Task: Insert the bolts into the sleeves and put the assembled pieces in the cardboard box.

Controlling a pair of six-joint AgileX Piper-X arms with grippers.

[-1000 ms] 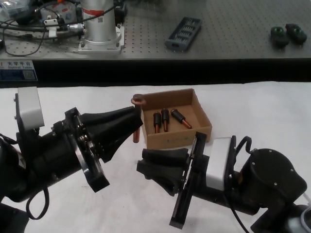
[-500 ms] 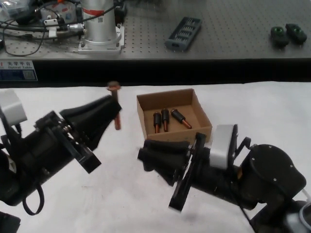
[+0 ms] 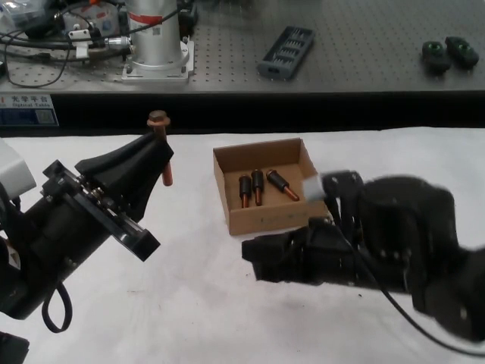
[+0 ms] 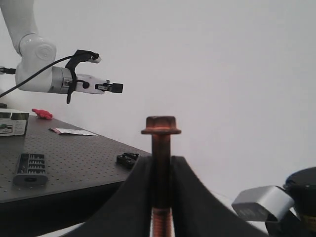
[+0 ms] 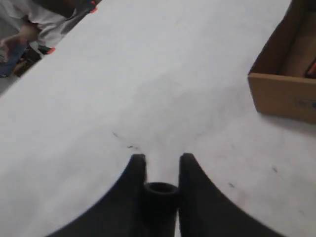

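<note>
From the high view, my left claw [image 3: 157, 155] is raised over the white cloth [image 3: 189, 303]. It is clenched on a copper bolt [image 3: 162, 152] that stands nearly upright, head up, well to the left of the cardboard box [image 3: 265, 218]. Three assembled pieces [image 3: 258, 186] lie side by side inside the box. My right claw [image 3: 254, 260] hangs low just in front of the box's near wall, pointing left; it is smeared here, so I cannot tell from this view what it holds. Behind the cloth a black tray [image 3: 286, 50] lies on the perforated table [image 3: 364, 45]. In my left wrist view the bolt [image 4: 160, 148] is pinched by its shaft between my two black fingers [image 4: 138, 197], its flanged hex head clear above the tips and its threads showing lower between them. Far off, a white robot arm [image 4: 34, 74] stands over the dark table. In my right wrist view my right claw [image 5: 162, 163] is closed on a black sleeve [image 5: 160, 190], open end toward the camera, held above the cloth. A corner of the cardboard box [image 5: 281, 94] sits well apart from the sleeve.
</note>
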